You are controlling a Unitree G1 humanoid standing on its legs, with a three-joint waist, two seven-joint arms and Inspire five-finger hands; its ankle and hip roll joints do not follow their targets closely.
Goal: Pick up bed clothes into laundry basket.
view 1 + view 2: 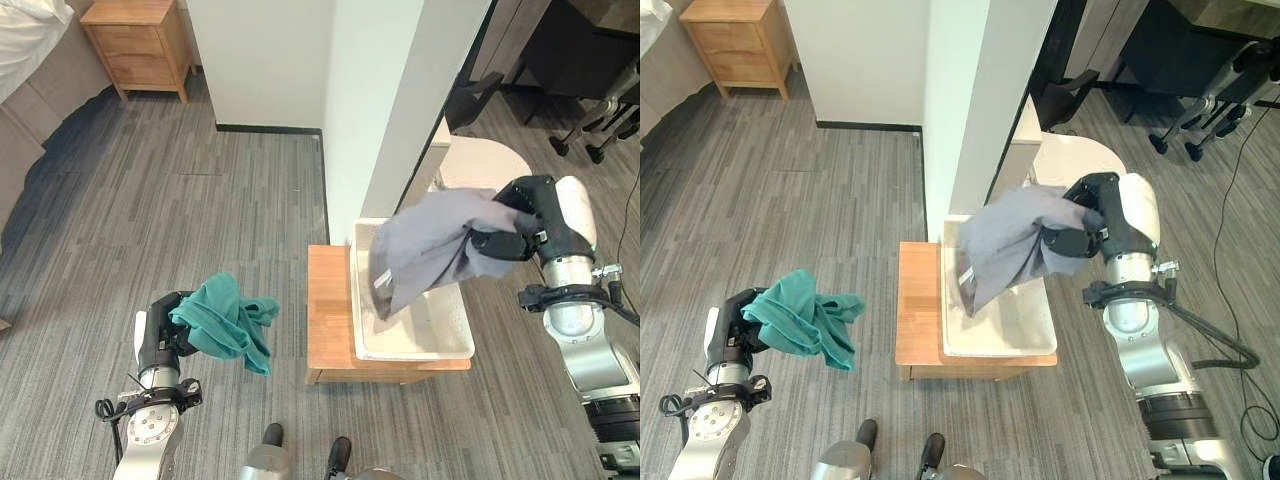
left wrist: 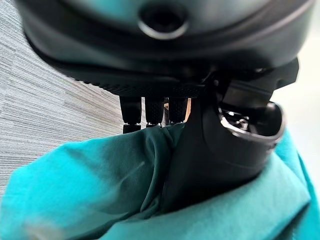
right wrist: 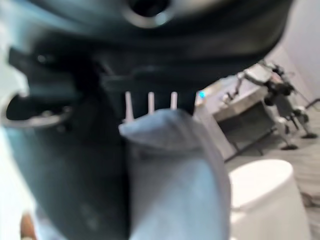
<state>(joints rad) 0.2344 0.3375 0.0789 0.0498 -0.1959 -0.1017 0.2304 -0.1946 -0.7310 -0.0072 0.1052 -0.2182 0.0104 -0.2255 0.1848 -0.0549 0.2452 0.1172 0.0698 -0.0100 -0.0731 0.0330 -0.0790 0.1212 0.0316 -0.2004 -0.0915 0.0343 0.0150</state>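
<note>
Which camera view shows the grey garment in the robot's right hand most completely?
The left eye view: the grey garment hangs whole from the right hand over the white basket. The right eye view shows it almost as well. The right wrist view catches a close fold by the fingers; the left wrist view has teal cloth instead.

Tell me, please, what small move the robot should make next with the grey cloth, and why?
Probably open the right hand and let the grey cloth drop. That hand's fingers are curled round the cloth, which hangs over the white basket with its lower edge already inside. The left hand holds the teal cloth above the floor, off to the side of the basket.
</note>
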